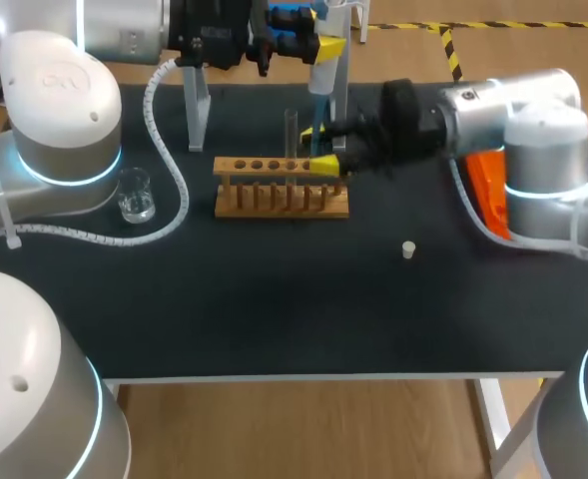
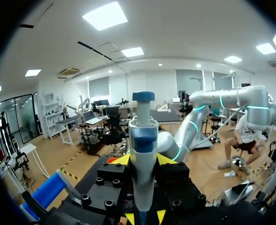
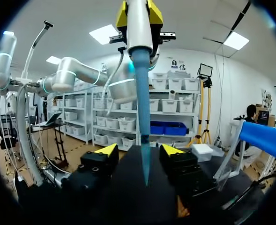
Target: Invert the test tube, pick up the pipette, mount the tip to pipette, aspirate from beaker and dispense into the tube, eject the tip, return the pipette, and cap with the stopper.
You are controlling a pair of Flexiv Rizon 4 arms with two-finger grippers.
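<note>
My left gripper (image 1: pixel 313 45) hangs above the back of the table, shut on the white and blue pipette (image 1: pixel 321 75), which points straight down. In the left wrist view the pipette (image 2: pixel 142 150) stands between the yellow fingertips (image 2: pixel 121 160). A blue tip (image 3: pixel 144 140) sits on the pipette's nose. My right gripper (image 1: pixel 320 150) is open around that tip, its fingers clear of it on both sides. A clear test tube (image 1: pixel 292 130) stands upright in the wooden rack (image 1: pixel 282 200), just left of the right gripper. The glass beaker (image 1: pixel 135 195) is at the left. The small white stopper (image 1: pixel 408 249) lies right of centre.
An orange box (image 1: pixel 490 190) lies at the right, partly behind my right arm. A clear stand (image 1: pixel 196 110) rises behind the rack. The left arm's white cable (image 1: pixel 174 170) loops over the mat between beaker and rack.
</note>
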